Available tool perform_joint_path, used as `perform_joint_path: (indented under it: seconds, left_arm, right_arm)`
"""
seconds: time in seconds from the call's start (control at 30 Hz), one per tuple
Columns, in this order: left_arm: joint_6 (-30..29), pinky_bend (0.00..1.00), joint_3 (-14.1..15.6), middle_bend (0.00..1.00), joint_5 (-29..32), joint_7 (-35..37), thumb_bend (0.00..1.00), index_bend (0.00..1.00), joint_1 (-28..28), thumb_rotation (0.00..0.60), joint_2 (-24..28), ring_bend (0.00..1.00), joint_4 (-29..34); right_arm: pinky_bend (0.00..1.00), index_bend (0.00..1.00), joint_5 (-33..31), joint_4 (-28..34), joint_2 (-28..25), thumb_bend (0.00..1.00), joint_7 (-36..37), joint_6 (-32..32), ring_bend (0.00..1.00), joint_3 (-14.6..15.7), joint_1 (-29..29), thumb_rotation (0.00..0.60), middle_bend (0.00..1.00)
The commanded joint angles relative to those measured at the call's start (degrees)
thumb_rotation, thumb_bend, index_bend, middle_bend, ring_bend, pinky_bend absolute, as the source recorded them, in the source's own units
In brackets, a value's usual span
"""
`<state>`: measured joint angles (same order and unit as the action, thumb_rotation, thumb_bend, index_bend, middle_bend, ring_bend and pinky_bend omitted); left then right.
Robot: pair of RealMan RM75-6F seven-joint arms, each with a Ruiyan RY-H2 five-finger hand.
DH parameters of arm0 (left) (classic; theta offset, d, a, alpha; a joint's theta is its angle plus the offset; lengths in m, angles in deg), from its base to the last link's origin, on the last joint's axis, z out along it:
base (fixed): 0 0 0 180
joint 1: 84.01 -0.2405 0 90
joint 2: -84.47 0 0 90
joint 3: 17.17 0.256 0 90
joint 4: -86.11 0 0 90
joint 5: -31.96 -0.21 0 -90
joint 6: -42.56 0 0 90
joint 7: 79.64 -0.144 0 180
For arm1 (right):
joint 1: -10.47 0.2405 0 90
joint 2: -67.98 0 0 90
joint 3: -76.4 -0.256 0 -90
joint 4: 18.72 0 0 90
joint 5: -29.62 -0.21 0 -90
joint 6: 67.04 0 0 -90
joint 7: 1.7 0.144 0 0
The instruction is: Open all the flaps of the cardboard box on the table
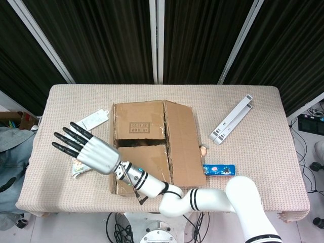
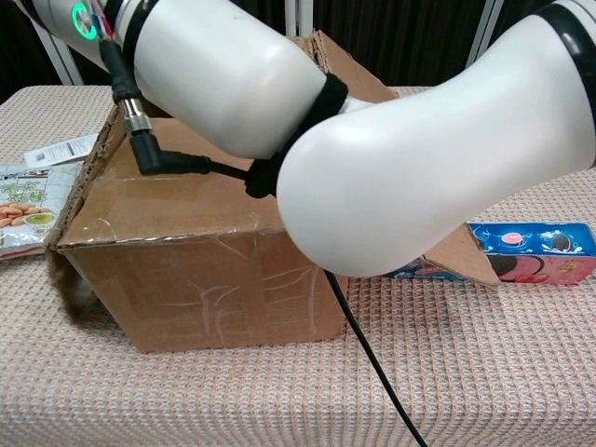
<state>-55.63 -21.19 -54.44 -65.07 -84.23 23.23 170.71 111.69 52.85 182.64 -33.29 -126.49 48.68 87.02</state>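
The cardboard box [image 1: 152,152] stands mid-table. Its right outer flap [image 1: 183,142] is folded out and slopes down to the table. The left outer flap is out of sight in the head view, swung beyond the box's left side under my right hand [image 1: 88,151]. That hand hovers left of the box with fingers spread and holds nothing. Two inner flaps lie flat over the opening: the far one [image 1: 139,126] with a printed mark, the near one [image 1: 144,162]. In the chest view my right arm [image 2: 372,140] covers the far and right part of the box's top.
A snack packet [image 1: 76,169] lies partly under my right hand, with a white tag [image 1: 91,120] behind it. A blue biscuit box [image 1: 218,169] and a small figure [image 1: 203,150] lie beside the right flap. A white stand [image 1: 231,120] sits at the back right.
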Motion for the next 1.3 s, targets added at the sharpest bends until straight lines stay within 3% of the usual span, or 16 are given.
perform_joint_path:
  seconds: [0.03,0.1,0.3,0.43,0.7,0.9,1.07,1.3]
  left_arm:
    - [0.2,0.18,-0.1,0.03,-0.1,0.2,0.09,0.05,-0.1,0.6,0.1,0.07,0.1]
    - [0.3,0.18,-0.2,0.03,-0.2,0.5,0.09,0.05,0.0,0.6,0.0,0.07,0.1]
    - [1.3,0.18,-0.1,0.03,-0.7,1.2,0.09,0.05,0.4,0.599,-1.3,0.07,-0.6]
    - [1.8,0.18,0.0,0.03,-1.2,1.0,0.09,0.05,0.7,0.599,-1.8,0.07,-0.9]
    - [2.2,0.18,-0.5,0.03,-1.0,0.7,0.09,0.05,0.9,0.598,-1.9,0.07,-1.0]
    - [2.4,0.18,-0.8,0.03,-1.2,0.4,0.09,0.05,1.1,0.599,-2.2,0.07,-1.2]
    - [2.8,0.18,-1.1,0.03,-1.0,0.4,0.09,0.05,1.4,0.599,-1.8,0.07,-0.8]
    - [4.0,0.18,-0.9,0.03,-1.4,0.1,0.09,0.05,2.1,0.599,-1.9,0.07,-0.6]
  right_arm:
    - [0.0,0.0,-0.4,1.4,-2.2,0.05,-0.7,-1.0,0.0,0.5,-1.5,0.6,0.0]
    - [0.0,0.0,-2.9,3.6,-4.0,0.05,-3.5,-0.4,0.0,0.7,-3.1,0.6,0.0]
    - [0.0,0.0,-19.4,13.3,-11.0,0.05,-19.3,1.9,0.0,2.0,-8.7,0.6,0.0]
    - [0.0,0.0,-25.8,15.5,-13.1,0.05,-22.1,1.2,0.0,2.9,-10.3,0.6,0.0]
    - [0.0,0.0,-28.2,11.6,-13.0,0.04,-19.5,0.7,0.0,6.4,-11.5,0.6,0.0]
    - [0.0,0.0,-26.7,9.0,-12.3,0.04,-14.9,1.2,0.0,6.4,-11.0,0.6,0.0]
    - [0.0,0.0,-26.4,11.4,-13.5,0.04,-12.1,1.2,0.0,5.4,-10.9,0.6,0.0]
    - [0.0,0.0,-31.5,16.3,-16.0,0.04,-14.1,2.0,0.0,6.1,-10.9,0.6,0.0]
